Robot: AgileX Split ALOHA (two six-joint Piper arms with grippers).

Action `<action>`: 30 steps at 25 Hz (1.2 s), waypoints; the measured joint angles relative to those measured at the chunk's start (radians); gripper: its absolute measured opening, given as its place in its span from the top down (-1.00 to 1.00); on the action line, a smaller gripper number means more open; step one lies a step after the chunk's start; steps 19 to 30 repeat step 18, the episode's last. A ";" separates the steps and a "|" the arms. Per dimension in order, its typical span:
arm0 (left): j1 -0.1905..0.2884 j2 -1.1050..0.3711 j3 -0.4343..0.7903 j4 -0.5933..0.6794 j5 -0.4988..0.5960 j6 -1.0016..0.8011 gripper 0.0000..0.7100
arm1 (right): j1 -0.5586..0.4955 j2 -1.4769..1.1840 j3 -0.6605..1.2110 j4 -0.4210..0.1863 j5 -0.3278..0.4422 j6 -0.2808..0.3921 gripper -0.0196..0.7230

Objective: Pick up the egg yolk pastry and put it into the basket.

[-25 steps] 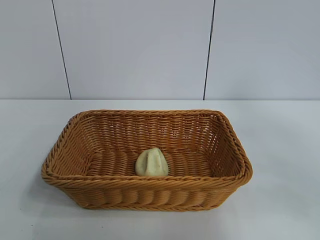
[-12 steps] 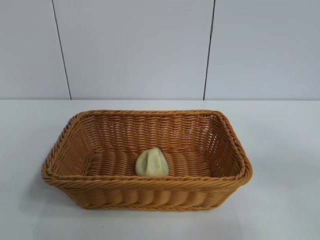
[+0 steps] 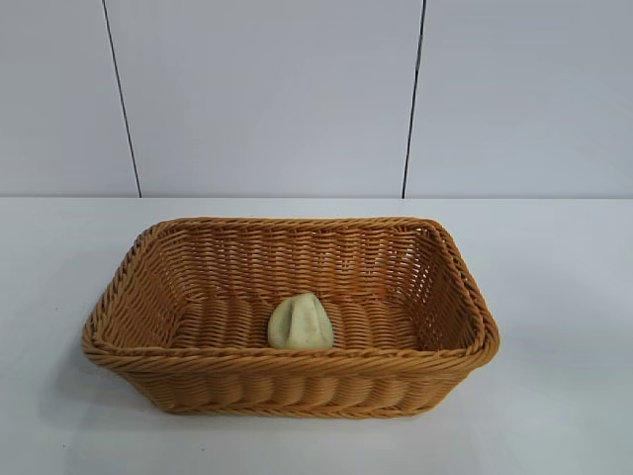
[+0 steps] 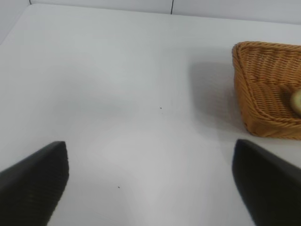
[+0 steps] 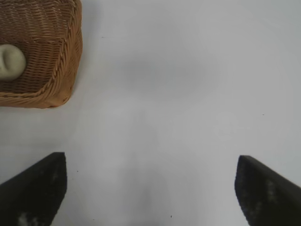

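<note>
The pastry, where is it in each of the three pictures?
Exterior view: the pastry lies on the basket floor, near the front wall, about the middle.
Left wrist view: only a pale sliver shows at the picture's edge, inside the basket.
Right wrist view: it lies inside the basket, at the picture's edge.
Shared landmark: the basket's braided rim.

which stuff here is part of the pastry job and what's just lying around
Part of the job:
- pastry, lying inside the basket
- basket on the table
- left gripper, open over bare table
- right gripper, open over bare table

Just lying about:
- nothing besides the table itself
</note>
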 joint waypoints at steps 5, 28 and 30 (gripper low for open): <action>0.000 0.000 0.000 0.000 0.000 0.000 -0.91 | 0.000 -0.173 0.001 0.000 0.000 0.000 -0.92; 0.000 0.000 0.000 0.000 0.000 0.000 -0.91 | 0.000 -0.179 0.001 0.004 0.001 0.000 -0.92; 0.000 0.000 0.000 0.000 0.000 0.000 -0.91 | 0.000 -0.179 0.001 0.004 0.001 0.000 -0.92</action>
